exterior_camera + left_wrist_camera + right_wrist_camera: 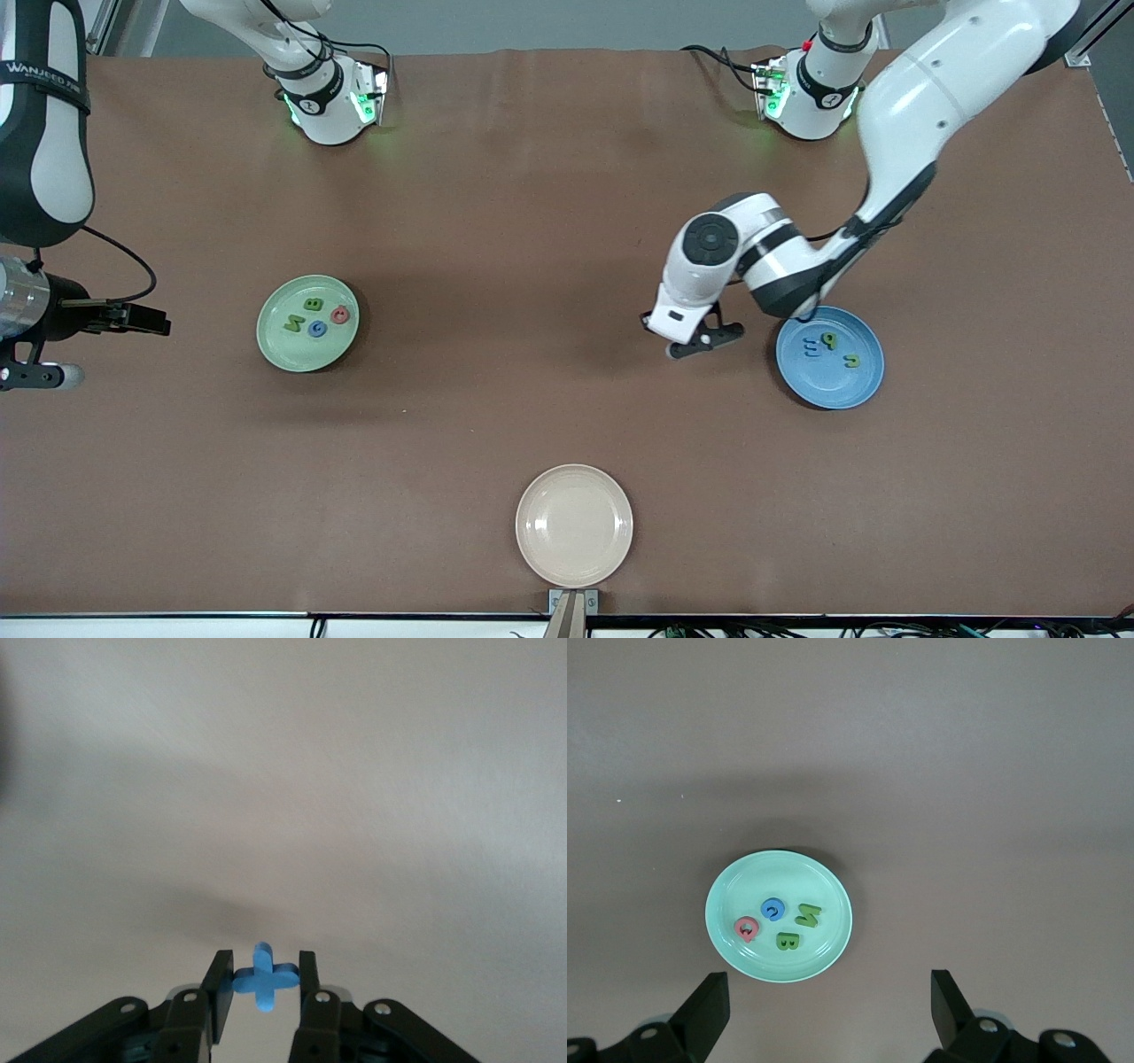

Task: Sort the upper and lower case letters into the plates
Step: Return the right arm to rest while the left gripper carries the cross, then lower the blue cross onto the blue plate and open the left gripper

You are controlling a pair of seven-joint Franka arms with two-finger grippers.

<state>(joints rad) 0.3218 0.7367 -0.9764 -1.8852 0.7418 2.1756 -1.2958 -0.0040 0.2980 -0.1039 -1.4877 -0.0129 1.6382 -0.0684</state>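
The pale green plate point(275, 341) holds a green N point(293, 324), a green B point(312, 303), a blue G point(317, 329) and a red Q point(340, 314). The blue plate point(864, 381) holds a blue m point(811, 346) and two small green letters point(829, 339). My left gripper point(704, 344) hangs low over the table beside the blue plate, shut on a blue x point(263, 975). My right gripper point(133, 317) is open and empty, off the green plate toward the right arm's end. The right wrist view shows that plate point(726, 904) beyond its open jaws point(828, 1010).
An empty cream-beige plate point(574, 525) sits near the front edge at the table's middle. The arm bases stand along the back edge.
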